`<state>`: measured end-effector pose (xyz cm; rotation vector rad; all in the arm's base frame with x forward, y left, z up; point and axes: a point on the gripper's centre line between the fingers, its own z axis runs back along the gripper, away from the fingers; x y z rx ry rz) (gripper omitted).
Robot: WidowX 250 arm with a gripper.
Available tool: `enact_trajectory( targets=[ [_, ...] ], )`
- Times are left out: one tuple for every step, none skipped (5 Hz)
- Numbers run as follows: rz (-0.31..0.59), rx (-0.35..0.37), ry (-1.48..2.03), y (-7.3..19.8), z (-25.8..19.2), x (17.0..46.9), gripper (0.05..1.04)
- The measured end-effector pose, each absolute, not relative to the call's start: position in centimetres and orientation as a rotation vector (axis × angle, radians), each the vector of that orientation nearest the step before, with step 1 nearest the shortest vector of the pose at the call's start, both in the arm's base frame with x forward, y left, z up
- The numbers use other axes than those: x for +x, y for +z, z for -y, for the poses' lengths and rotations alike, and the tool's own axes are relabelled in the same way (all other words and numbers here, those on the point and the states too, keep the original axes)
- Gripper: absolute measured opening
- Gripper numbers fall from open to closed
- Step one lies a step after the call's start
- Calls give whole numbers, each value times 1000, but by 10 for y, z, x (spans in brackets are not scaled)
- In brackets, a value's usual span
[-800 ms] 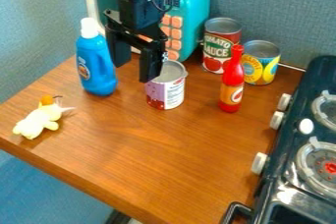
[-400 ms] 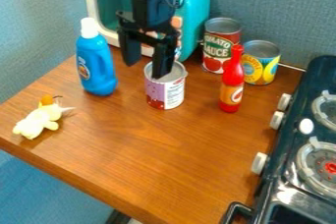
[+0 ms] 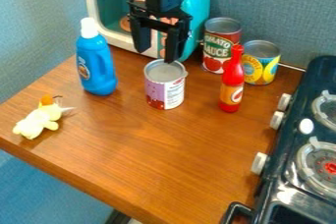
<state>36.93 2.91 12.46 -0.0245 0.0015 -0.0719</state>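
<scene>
Hand (image 3: 156, 56): fingers spread, pinching nothing; it has shifted up and rightward in the camera view, one fingertip now at the far rim, no longer across the opening.
Purple-labelled can (image 3: 164, 90): upright on the counter (image 3: 138, 154), unmoved and ungripped.
Red bottle (image 3: 232, 80): upright, right of it.

The wooden counter (image 3: 151, 164) carries a toy microwave (image 3: 118, 9) at its back, with a blue bottle (image 3: 97, 66) near its front left and a small pale-yellow plush toy (image 3: 39, 120) lying by the left edge. An open can with a purple and white label (image 3: 164, 88) stands around the middle, a red sauce bottle (image 3: 232, 83) upright to its right. Behind that bottle stand a tomato sauce can (image 3: 220, 46) and a shorter yellow-and-blue can (image 3: 260, 66), close together.
</scene>
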Motion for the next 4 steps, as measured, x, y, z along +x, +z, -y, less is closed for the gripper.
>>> enact_trajectory(
  targets=[
    [-2, -21, -33, 118, -31, 383, 1001],
    [7, -7, -8, 114, -33, 394, 1001],
    [28, -1, 13, 110, -35, 404, 1001],
    [96, 21, 27, 111, -35, 415, 1001]
  ],
)
